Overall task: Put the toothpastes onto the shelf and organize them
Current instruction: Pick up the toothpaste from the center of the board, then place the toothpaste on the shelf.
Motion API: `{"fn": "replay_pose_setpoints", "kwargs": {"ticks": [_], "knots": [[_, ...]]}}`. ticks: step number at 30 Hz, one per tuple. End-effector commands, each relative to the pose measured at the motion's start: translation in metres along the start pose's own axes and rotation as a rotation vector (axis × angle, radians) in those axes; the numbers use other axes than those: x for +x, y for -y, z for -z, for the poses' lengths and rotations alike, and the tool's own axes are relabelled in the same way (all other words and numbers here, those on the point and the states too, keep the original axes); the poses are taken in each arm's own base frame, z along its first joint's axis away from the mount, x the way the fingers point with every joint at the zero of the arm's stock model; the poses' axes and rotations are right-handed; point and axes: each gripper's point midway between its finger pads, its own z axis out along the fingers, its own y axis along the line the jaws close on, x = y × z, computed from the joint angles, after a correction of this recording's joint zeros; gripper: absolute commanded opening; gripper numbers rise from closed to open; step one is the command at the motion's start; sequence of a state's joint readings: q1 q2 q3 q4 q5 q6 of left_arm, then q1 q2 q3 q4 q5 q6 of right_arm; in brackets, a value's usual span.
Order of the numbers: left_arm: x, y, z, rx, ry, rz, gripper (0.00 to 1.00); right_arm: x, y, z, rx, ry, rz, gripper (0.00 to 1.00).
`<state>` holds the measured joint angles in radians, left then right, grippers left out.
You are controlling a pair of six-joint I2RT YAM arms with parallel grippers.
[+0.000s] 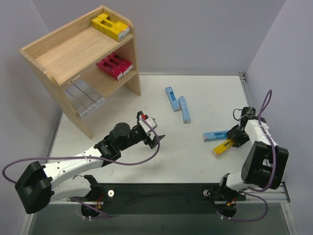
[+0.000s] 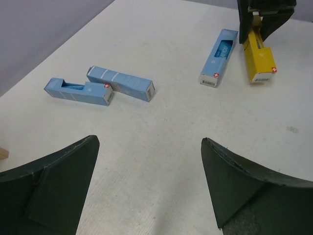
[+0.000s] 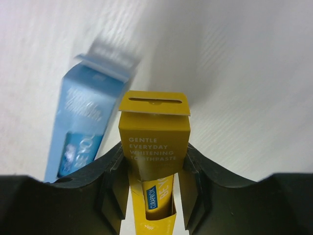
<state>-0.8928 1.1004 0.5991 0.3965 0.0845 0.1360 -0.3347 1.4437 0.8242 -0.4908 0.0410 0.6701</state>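
The wooden shelf [image 1: 63,54] stands at the back left. It holds yellow toothpastes [image 1: 110,25] on the top tier, and magenta [image 1: 116,66] and silver-grey ones [image 1: 85,98] on the lower tier. Two light blue cartons [image 1: 172,99] [image 1: 184,109] lie mid-table. A third blue carton [image 1: 215,135] lies beside a yellow carton [image 1: 222,146] at the right. My right gripper [image 3: 154,152] is shut on that yellow carton [image 3: 155,142], gripping its long sides low over the table. My left gripper [image 2: 149,142] hovers open over bare table with nothing between its fingers.
The left wrist view shows the pair of blue cartons [image 2: 78,90] [image 2: 121,83] ahead to the left, and the third blue carton [image 2: 219,58] with the yellow one [image 2: 259,58] ahead to the right. Grey walls enclose the table on three sides.
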Motion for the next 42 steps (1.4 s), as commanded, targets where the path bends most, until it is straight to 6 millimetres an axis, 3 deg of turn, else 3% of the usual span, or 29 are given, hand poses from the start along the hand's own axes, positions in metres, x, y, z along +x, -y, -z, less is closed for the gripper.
{"fn": "replay_pose_setpoints", "kwargs": {"ticks": [1, 4, 8, 12, 13, 19, 29, 32, 42], "knots": [[-0.038, 0.015, -0.010, 0.066, 0.071, 0.064, 0.97, 0.018, -0.004, 0.021, -0.026, 0.023, -0.004, 0.29], [-0.039, 0.028, -0.016, 0.116, 0.060, 0.094, 0.97, 0.036, -0.024, 0.036, -0.107, 0.014, 0.066, 0.29], [-0.033, 0.043, -0.027, 0.151, 0.026, 0.176, 0.97, 0.057, -0.068, 0.070, -0.242, 0.062, 0.228, 0.30], [-0.039, 0.053, -0.038, 0.180, 0.022, 0.285, 0.97, 0.064, -0.110, 0.109, -0.361, 0.119, 0.327, 0.31], [-0.041, 0.058, -0.040, 0.187, 0.020, 0.332, 0.97, 0.060, -0.124, 0.126, -0.409, 0.143, 0.333, 0.31], [-0.045, 0.069, -0.057, 0.199, -0.010, 0.556, 0.97, 0.079, -0.171, 0.181, -0.570, 0.162, 0.407, 0.32], [-0.037, 0.076, -0.077, 0.102, -0.035, 0.771, 0.97, 0.092, -0.192, 0.227, -0.697, 0.187, 0.449, 0.32], [-0.034, 0.077, -0.083, 0.071, -0.036, 0.804, 0.97, 0.092, -0.191, 0.230, -0.705, 0.191, 0.454, 0.33], [-0.038, 0.083, -0.098, 0.033, -0.002, 0.879, 0.80, 0.103, -0.183, 0.231, -0.742, 0.153, 0.485, 0.33]]}}
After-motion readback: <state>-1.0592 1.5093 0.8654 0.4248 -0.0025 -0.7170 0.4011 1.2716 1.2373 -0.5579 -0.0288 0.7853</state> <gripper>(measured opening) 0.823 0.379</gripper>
